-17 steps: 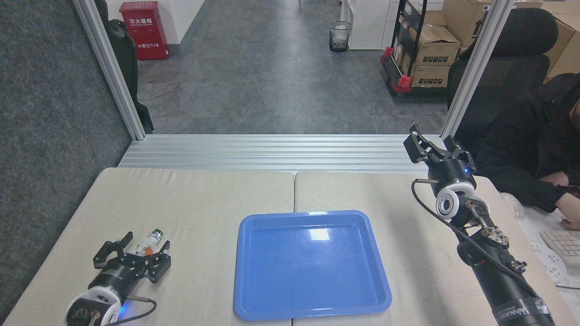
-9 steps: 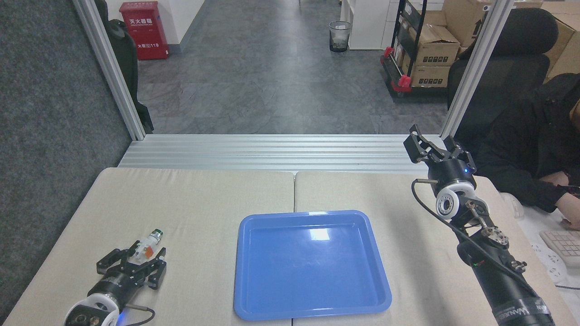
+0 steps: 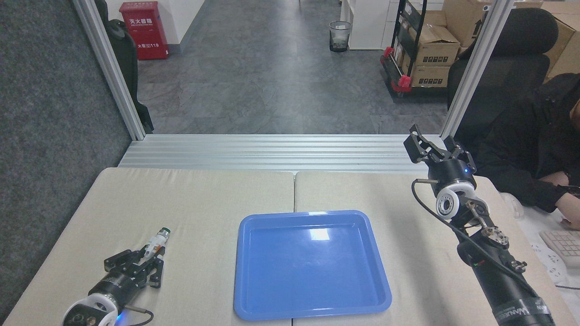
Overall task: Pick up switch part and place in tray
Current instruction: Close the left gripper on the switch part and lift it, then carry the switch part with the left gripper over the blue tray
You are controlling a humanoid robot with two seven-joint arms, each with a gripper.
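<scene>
The switch part point(image 3: 157, 240), white with an orange-red block and a green tip, lies on the beige table at the front left, its tip pointing away from me. My left gripper point(image 3: 146, 256) is low on the table and shut on the switch's near end. Its black fingers point(image 3: 155, 264) press in from both sides. The blue tray point(image 3: 312, 303) sits at the front middle of the table, with nothing in it, to the right of the switch. My right gripper point(image 3: 430, 139) hangs open over the table's far right corner, with nothing between its fingers.
A seam point(image 3: 294, 190) splits the beige table top behind the tray. Aluminium frame posts point(image 3: 476, 68) rise at both far corners. A person in black point(image 3: 534, 149) sits at the right beside a keyboard point(image 3: 564, 246).
My left gripper has closed from wide open onto the switch part. The switch has turned so that its tip points further away. The right arm has not moved.
</scene>
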